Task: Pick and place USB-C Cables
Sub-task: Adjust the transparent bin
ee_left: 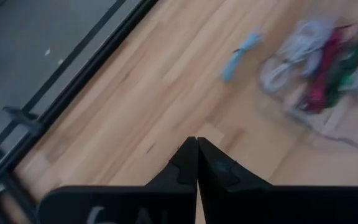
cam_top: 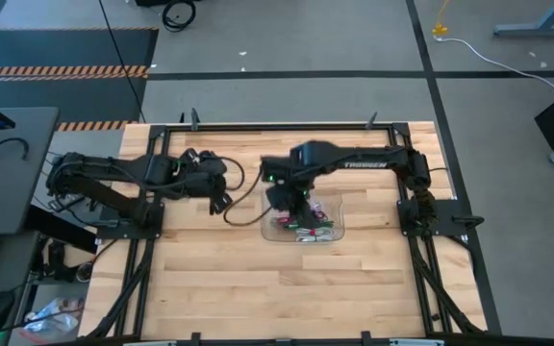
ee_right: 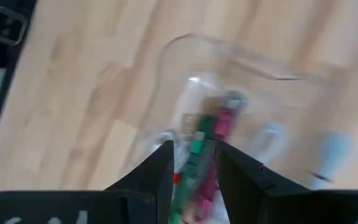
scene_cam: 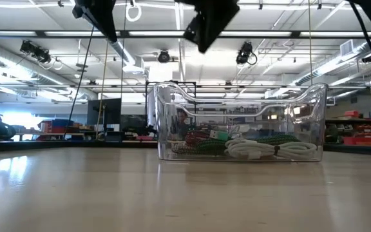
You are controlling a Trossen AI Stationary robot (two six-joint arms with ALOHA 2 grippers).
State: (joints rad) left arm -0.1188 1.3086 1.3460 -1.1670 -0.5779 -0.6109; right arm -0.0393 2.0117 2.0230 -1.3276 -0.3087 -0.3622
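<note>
A clear plastic tray (cam_top: 339, 231) sits at the table's middle. It holds several USB-C cables (scene_cam: 237, 145): dark red and green in the middle, white on both sides. My right gripper (cam_top: 287, 200) hangs open high above the tray (scene_cam: 172, 122). In the right wrist view its fingers frame a green and a dark red cable (ee_right: 211, 127) lying below in the tray. My left gripper (ee_left: 196, 149) is shut and empty above bare table, left of the tray (ee_left: 319, 68). One grey-blue cable (ee_left: 241, 53) lies on the wood outside the tray.
A dark metal frame (cam_top: 258, 125) runs round the wooden table. Both arm bases stand at the table's left and right sides. Bare wood (cam_top: 287, 288) stretches from the tray to the near edge. In the low view both grippers (scene_cam: 201, 29) hang well above the tray's rim.
</note>
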